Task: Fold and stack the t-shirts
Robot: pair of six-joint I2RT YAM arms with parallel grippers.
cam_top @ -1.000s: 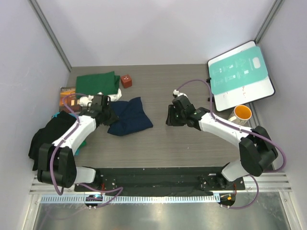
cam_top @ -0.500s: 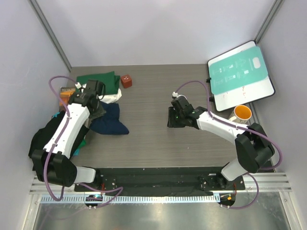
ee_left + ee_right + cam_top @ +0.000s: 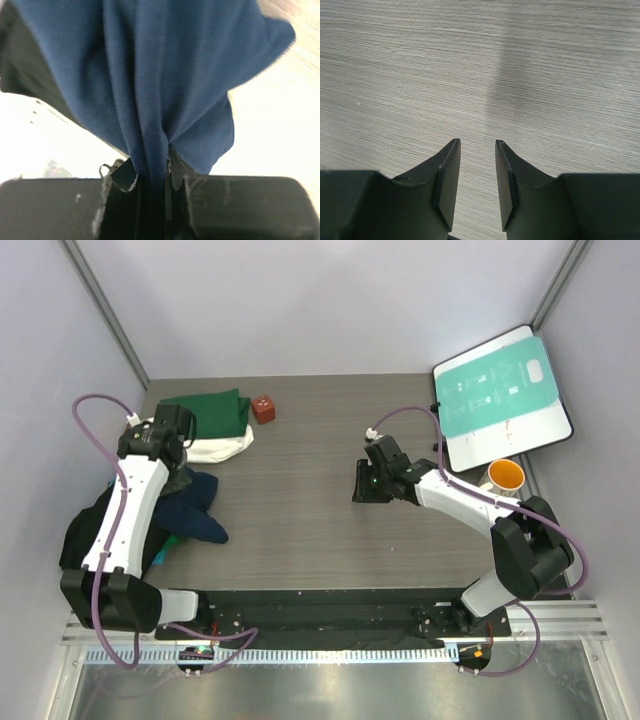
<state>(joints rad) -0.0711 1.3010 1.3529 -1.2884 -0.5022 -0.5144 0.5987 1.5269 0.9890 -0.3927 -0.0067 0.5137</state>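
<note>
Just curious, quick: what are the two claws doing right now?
Left gripper: closed on the navy t-shirt.
Right gripper: open, empty, above the table.

Grey wood-grain tabletop [image 3: 320, 530] filling centre of frame, lying under even, soft light. Pale plain walls [image 3: 330, 300] closing in rear and both sides. Slanted metal posts [image 3: 105, 310] running up upper corners. Ribbed metal rail [image 3: 330, 655] crossing bottom edge.

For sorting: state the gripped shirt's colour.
Navy blue shirt, in left gripper; clearest from left wrist.
</note>
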